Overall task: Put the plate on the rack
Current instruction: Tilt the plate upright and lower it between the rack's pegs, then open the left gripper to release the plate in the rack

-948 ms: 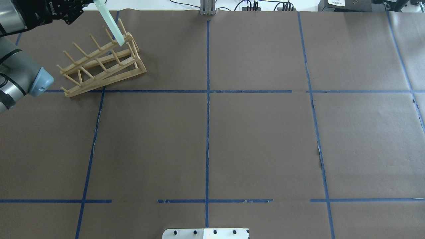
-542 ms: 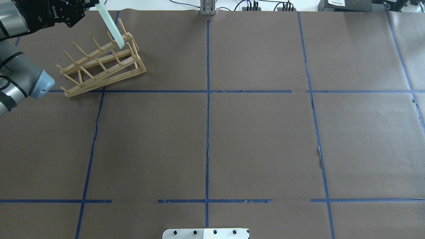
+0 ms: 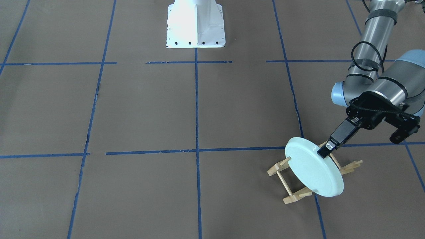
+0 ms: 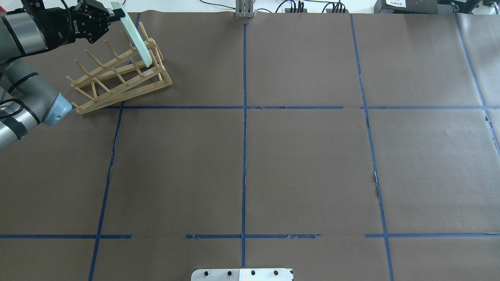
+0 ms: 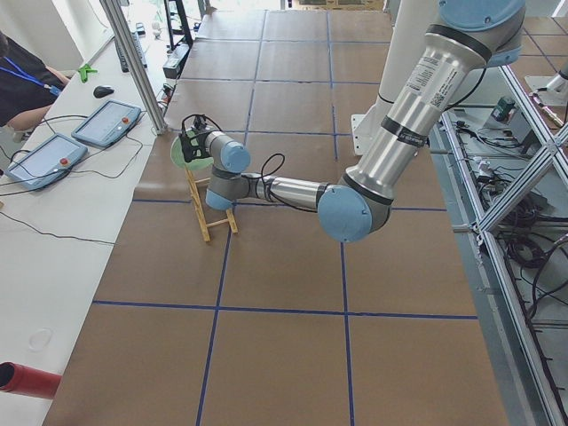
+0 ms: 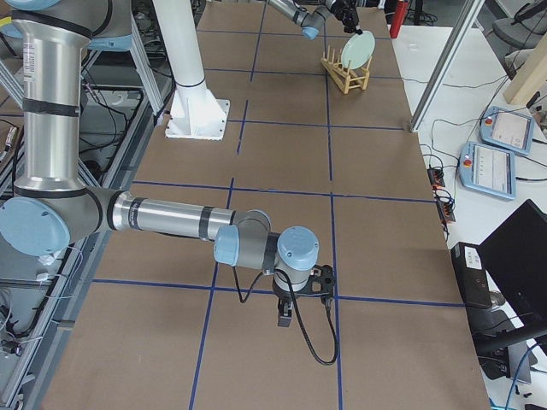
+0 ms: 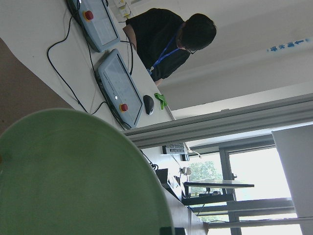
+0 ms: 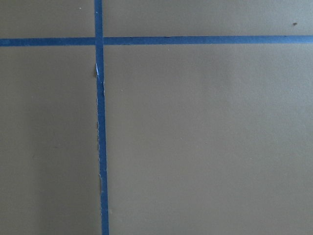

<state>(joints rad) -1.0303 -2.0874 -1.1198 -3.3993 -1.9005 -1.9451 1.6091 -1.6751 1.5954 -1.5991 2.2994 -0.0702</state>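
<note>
Mint-green plate [image 3: 312,171]: on edge and tilted, its lower rim down among the pegs [image 4: 142,28] at one end of the rack [image 3: 290,198], the end towards the table's middle. Whether the rim is seated in a notch cannot be told.
Wooden rack: lies on the brown paper table [image 4: 273,156] at its far left corner as the robot sees it, at a slant to the blue tape lines.
Left gripper [image 3: 325,151]: closed on the plate's top rim, one finger on the near face and the other hidden behind it.
Right gripper [image 6: 286,318]: hangs low over bare paper, well apart from the rack. It shows in the right side view alone, so its fingers cannot be judged.
Key relation: the plate hangs below and ahead of the left fingers, with its face across the two rails [image 4: 158,82] and its edge along the slot between peg pairs. The left arm is much the nearer.
Step in hand: probably the last lowering into the slot.
Next move: likely calls for a little more descent until both rails bear the rim, then letting go and drawing clear upward.
Risk: letting go early could leave the plate to tip over the end pegs or nudge the light rack.
</note>
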